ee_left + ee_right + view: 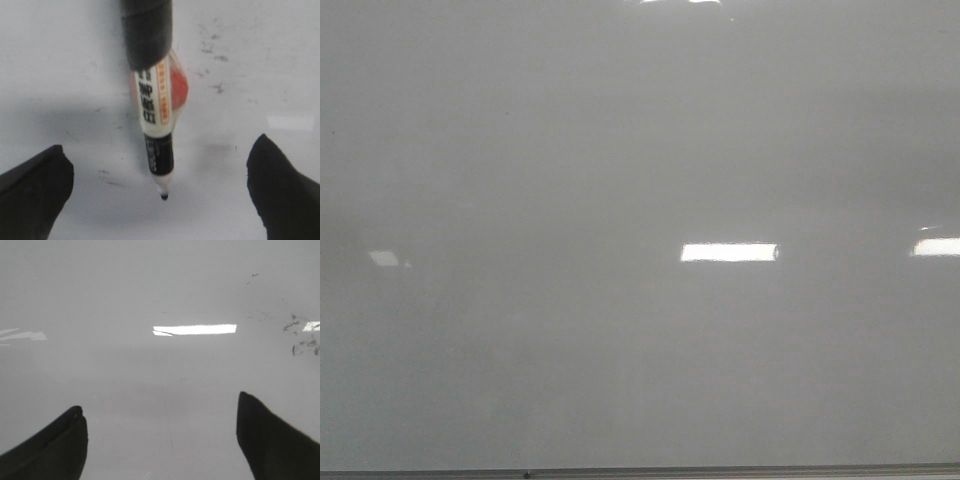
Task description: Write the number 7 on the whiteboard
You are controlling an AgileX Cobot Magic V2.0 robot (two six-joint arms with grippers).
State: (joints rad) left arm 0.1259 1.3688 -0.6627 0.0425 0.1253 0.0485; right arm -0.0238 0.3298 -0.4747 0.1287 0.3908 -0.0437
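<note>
The whiteboard (620, 150) fills the front view, glossy pale grey with bright light reflections. No number 7 and no black stroke shows on it in any view. Neither gripper shows in the front view. In the left wrist view my left gripper (160, 144) has its fingers wide apart over the whiteboard (75, 60). A marker (157, 115) in a black holder points down between them without touching the fingers. Its black tip (164, 197) is at or just above the board; I cannot tell which. My right gripper (160, 401) is open and empty over the whiteboard (150, 290).
A thin metal edge strip (640, 471) runs along the board's near edge. Faint grey smudges of old ink (215, 87) lie beyond the marker, and more smudges (300, 340) show in the right wrist view.
</note>
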